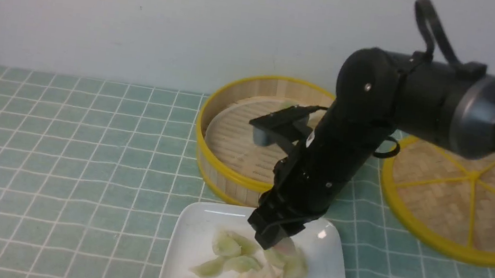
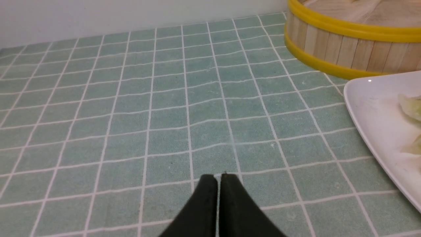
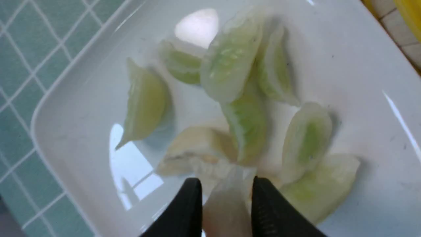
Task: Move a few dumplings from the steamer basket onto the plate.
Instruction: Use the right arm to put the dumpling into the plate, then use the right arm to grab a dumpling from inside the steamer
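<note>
Its wrist view shows the right tool (image 3: 226, 186) pinching a dumpling (image 3: 227, 210), plate (image 3: 361, 59) beneath it; left tool (image 2: 218, 179) pressed together.

Staged kitchen-style test setup: teal grid tablecloth (image 1: 58, 157) reaches the bench's far edge, bare white wall (image 1: 149, 11) behind, bamboo steamer basket (image 1: 218, 179) near that edge.

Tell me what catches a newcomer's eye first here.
The big black right arm dominates the front view, its hand low over the white plate at the near edge, pinching a whitish dumpling. A heap of pale green dumplings lies on that plate, with the yellow-rimmed steamer basket just behind it and its woven lid flat to the right.
</note>
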You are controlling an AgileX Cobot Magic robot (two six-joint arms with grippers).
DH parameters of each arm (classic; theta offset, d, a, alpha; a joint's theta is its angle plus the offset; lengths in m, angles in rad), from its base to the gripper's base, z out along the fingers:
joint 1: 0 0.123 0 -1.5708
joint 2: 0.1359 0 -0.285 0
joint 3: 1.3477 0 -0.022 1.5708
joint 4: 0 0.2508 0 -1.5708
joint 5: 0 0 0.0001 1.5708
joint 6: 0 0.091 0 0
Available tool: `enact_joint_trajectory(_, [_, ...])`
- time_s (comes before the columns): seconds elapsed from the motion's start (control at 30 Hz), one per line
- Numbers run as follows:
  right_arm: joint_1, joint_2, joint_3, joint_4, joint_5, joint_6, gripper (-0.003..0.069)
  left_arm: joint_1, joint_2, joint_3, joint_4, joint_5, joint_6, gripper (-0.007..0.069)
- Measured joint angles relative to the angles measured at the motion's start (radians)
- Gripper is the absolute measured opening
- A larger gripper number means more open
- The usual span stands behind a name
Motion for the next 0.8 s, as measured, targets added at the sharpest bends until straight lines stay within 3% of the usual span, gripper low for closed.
enact_joint_trajectory(0.1, [0.000,0.026,0.000,-0.010,-0.029,0.023,0.0197,0.000,0.000,0.000,0.000,0.000,0.000,-0.0006])
enact_joint_trajectory(0.23, [0.000,0.049,-0.004,-0.018,-0.031,0.059,0.0368,0.000,0.000,0.000,0.000,0.000,0.000,-0.0006])
enact_joint_trajectory(0.37, [0.000,0.049,-0.102,-0.045,0.002,0.099,0.0477,0.000,0.000,0.000,0.000,0.000,0.000,-0.0006])
enact_joint_trajectory(0.57, [-0.009,0.051,-0.339,-0.242,-0.030,0.201,0.0483,0.000,0.000,0.000,0.000,0.000,0.000,-0.0006])
enact_joint_trajectory(0.8, [-0.084,0.192,-0.618,-0.325,-0.054,0.195,0.0478,0.000,0.000,0.000,0.000,0.000,0.000,-0.0006])
